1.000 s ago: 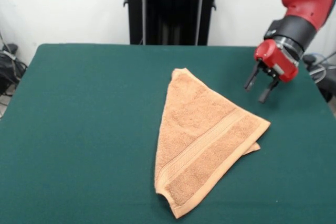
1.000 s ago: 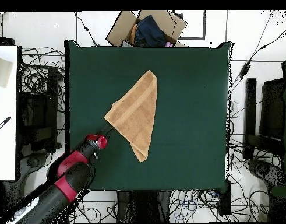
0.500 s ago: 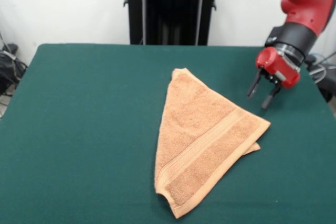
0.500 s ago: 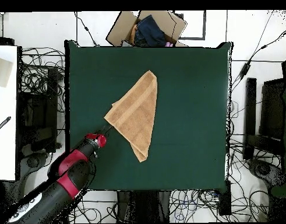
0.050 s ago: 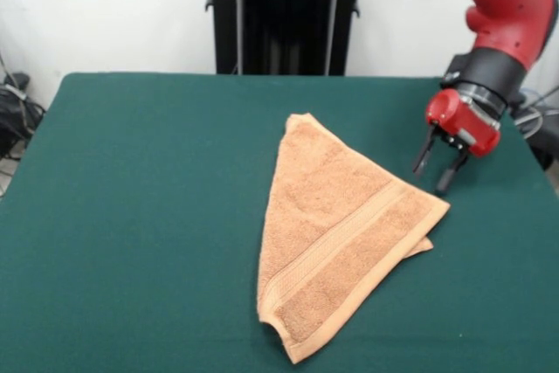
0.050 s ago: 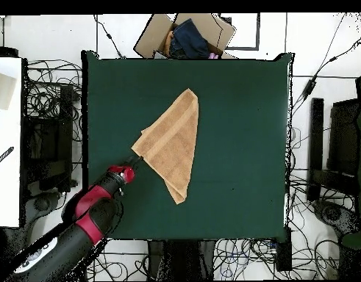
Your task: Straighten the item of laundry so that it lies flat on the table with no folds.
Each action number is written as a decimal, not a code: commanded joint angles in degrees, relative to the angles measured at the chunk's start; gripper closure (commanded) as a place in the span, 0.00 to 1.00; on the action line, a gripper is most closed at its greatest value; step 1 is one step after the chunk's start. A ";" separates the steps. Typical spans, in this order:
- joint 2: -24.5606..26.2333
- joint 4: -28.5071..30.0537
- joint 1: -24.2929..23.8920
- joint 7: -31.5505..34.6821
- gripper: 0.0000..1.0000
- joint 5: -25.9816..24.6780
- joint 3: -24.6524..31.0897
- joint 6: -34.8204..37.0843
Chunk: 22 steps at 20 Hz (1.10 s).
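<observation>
The item of laundry (image 5: pixel 336 233) (image 6: pixel 172 143) is a light orange towel folded over on itself into a triangle, with a woven band across it, lying on the dark green table (image 5: pixel 140 216) (image 6: pixel 242 132). A lower layer peeks out at its right corner in the front view. My gripper (image 5: pixel 431 176) (image 6: pixel 135 161) hangs open just above the table, right beside that corner, its two black fingers (image 5: pixel 423 158) pointing down with nothing between them.
An open cardboard box (image 6: pixel 187 35) holding dark cloth sits beyond the table's far edge in the overhead view. Cables (image 6: pixel 47 103) lie on the floor all round. A black stand (image 5: pixel 284 15) rises behind the table in the front view.
The gripper has dropped lower and shifted toward the towel's right corner. The towel lies as it did.
</observation>
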 commanded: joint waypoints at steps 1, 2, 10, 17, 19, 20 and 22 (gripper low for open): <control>3.19 -7.32 -1.97 10.45 0.00 2.29 10.05 -3.46; 3.39 -7.51 -1.99 10.50 0.00 2.45 10.14 -3.51; 4.17 -8.33 -2.33 10.65 0.00 2.99 10.62 -4.33; 5.85 -9.41 -2.37 10.80 0.00 4.51 10.56 -5.65; 5.89 -9.47 -2.55 10.68 0.00 4.58 10.80 -6.03; 5.92 -9.48 -2.58 10.50 0.00 4.64 10.74 -6.05; 5.97 -9.40 -2.55 10.25 0.00 4.81 10.54 -6.13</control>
